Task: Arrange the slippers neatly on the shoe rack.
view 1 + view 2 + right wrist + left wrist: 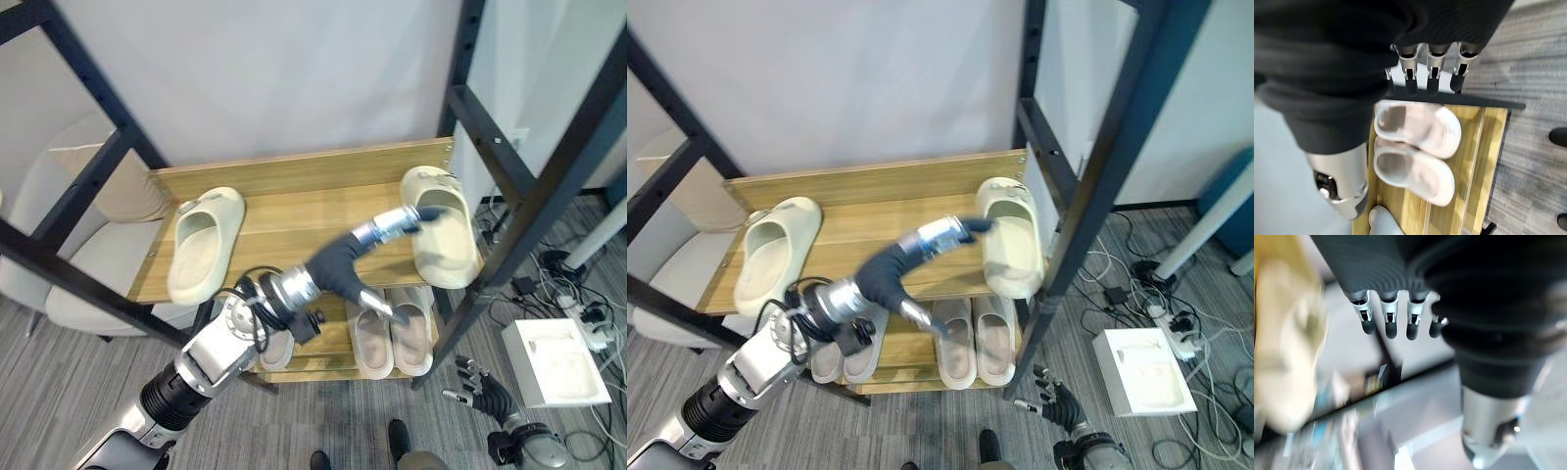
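Two cream slippers lie on the top shelf of the wooden shoe rack (294, 176). The left slipper (204, 243) lies near the shelf's left end, its heel over the front edge. The right slipper (441, 227) lies at the right end, also overhanging the front. My left hand (387, 228) reaches across the shelf, open, its straight fingertips in the air, clear of the right slipper. In the left wrist view that slipper (1286, 342) is a blur beside the fingers (1391, 318). My right hand (487, 392) hangs open low at the right, near the floor.
The lower shelf holds pale slippers in pairs (392, 338), which the right wrist view shows as a pale pair (1415, 147). Black frame posts (509, 206) stand close at the rack's right and left (93, 176). A beige chair (69, 245) is at left. A white box (554, 360) and cables lie on the floor at right.
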You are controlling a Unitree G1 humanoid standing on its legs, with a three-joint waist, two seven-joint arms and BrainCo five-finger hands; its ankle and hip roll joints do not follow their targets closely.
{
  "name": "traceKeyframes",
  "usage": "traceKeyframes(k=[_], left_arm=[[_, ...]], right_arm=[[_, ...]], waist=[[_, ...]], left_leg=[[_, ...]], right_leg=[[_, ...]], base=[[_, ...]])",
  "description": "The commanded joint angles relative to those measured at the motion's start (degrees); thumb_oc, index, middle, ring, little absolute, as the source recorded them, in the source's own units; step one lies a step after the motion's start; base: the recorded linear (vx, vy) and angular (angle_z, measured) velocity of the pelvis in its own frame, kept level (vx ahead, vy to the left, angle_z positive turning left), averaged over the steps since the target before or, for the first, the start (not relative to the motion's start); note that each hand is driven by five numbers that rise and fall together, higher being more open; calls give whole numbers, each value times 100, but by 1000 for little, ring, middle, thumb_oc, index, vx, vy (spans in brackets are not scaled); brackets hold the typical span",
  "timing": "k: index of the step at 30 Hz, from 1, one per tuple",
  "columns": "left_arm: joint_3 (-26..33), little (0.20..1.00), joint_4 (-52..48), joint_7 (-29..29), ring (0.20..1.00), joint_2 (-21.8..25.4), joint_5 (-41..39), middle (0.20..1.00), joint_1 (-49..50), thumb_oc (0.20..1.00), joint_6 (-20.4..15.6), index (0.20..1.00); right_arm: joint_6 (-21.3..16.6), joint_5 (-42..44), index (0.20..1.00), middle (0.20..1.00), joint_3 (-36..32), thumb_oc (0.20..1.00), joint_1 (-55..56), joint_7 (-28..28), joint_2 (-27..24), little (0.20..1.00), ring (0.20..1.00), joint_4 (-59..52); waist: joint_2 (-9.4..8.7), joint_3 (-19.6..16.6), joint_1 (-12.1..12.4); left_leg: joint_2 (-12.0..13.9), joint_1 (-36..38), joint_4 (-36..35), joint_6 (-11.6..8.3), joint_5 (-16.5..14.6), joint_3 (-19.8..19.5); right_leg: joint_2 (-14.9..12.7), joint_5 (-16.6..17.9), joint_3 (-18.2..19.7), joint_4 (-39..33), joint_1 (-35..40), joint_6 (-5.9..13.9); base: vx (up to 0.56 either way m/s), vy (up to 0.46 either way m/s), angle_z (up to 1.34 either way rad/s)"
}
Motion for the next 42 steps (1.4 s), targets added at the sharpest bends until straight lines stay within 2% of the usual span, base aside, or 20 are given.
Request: traceKeyframes(k=[1, 5, 9, 10, 11, 16, 21, 24, 28, 34, 39, 40, 42], left_arm=[[490, 1000, 546, 846, 1000, -5, 299, 1000, -173, 1000, -594, 1000], [1549, 1000, 868, 1776, 1000, 134, 1452, 1000, 74, 1000, -776, 1000], [1998, 1000, 1181, 2760, 1000, 560, 3055, 1000, 48, 1000, -697, 1000], [1990, 1000, 1186, 2787, 1000, 560, 3084, 1000, 49, 1000, -697, 1000], [2155, 1000, 1270, 3012, 1000, 931, 3859, 1000, 139, 1000, -601, 1000], [2416, 1000, 1526, 3550, 1000, 1653, 5272, 1000, 392, 1000, -305, 1000], [2254, 1000, 2070, 3849, 1000, 2380, 6451, 1000, 349, 1000, 147, 1000], [2147, 1000, 2321, 3851, 1000, 2693, 6872, 1000, 400, 1000, 288, 1000], [2222, 1000, 2516, 3801, 1000, 2824, 7160, 1000, 652, 1000, 413, 1000], [1981, 1000, 3378, 3902, 1000, 2608, 7297, 1000, 533, 1000, 731, 1000], [1584, 1000, 4272, 4042, 1000, 2247, 7361, 1000, 4, 1000, 1146, 1000], [1322, 1000, 4733, 4016, 1000, 2180, 7330, 1000, -382, 1000, 1348, 1000], [1189, 1000, 4929, 3964, 1000, 2165, 7252, 1000, -573, 1000, 1355, 1000]], right_arm=[[-294, 207, 1000, 1000, -134, 1000, -14, 119, 118, 1000, 1000, -233], [-363, 256, 1000, 1000, -221, 1000, 108, 155, 237, 1000, 1000, -184], [-477, 183, 1000, 1000, -220, 1000, 163, 105, 181, 1000, 1000, -102], [-479, 183, 1000, 1000, -213, 1000, 159, 105, 183, 1000, 1000, -99], [-528, 158, 1000, 1000, -210, 1000, 188, 88, 153, 1000, 1000, -112], [-602, 146, 1000, 1000, -197, 1000, 243, 83, 84, 1000, 1000, -170], [-678, 211, 1000, 1000, -186, 1000, 277, 53, -52, 1000, 1000, -283], [-719, 219, 1000, 1000, -229, 1000, 328, 42, -118, 1000, 1000, -361], [-723, 254, 1000, 1000, -325, 1000, 424, 32, -95, 1000, 1000, -436], [-723, 252, 1000, 1000, -349, 1000, 437, -21, -117, 1000, 1000, -485], [-729, 220, 1000, 1000, -349, 1000, 398, -116, -149, 1000, 1000, -524], [-723, 190, 1000, 1000, -344, 1000, 337, -189, -193, 1000, 1000, -504], [-713, 176, 1000, 1000, -354, 1000, 260, -249, -219, 1000, 1000, -480]], waist=[[-356, -236, 70], [-381, -260, 153], [-359, -291, 177], [-363, -290, 171], [-345, -305, 175], [-305, -342, 184], [-279, -349, 150], [-279, -348, 132], [-285, -339, 107], [-282, -338, 18], [-279, -289, -85], [-263, -269, -171], [-251, -251, -223]], left_leg=[[25, -36, -34, -121, -272, -304], [35, -16, -34, -146, -267, -325], [45, 10, -34, -167, -279, -325], [45, 11, -34, -167, -280, -327], [48, 21, -34, -179, -287, -316], [64, 35, -34, -197, -304, -316], [75, 31, -34, -209, -309, -297], [82, 38, -34, -207, -318, -282], [83, 46, -34, -204, -334, -241], [94, 50, -34, -199, -342, -190], [98, 60, -34, -190, -359, -132], [107, 56, -34, -186, -373, -76], [110, 54, -34, -183, -378, -42]], right_leg=[[-313, -561, 44, 34, 315, 452], [-308, -574, 31, 15, 361, 442], [-305, -575, 2, 16, 371, 448], [-305, -577, 1, 17, 373, 448], [-308, -579, -4, 17, 377, 455], [-312, -587, -18, 18, 384, 470], [-307, -576, -16, 28, 366, 478], [-306, -564, 2, 30, 353, 484], [-303, -556, 37, 25, 335, 487], [-300, -557, 99, 29, 322, 480], [-292, -552, 157, 39, 280, 480], [-293, -542, 208, 50, 237, 484], [-291, -533, 239, 54, 208, 488]], base=[[29, -40, 13], [35, -24, 8], [8, -3, 1], [0, 0, 0], [25, -4, 4], [7, -1, 0], [1, -1, -1], [0, 0, 0], [0, 0, 0], [12, -1, -11], [1, 0, -2], [10, 1, -16], [6, 4, -14]])
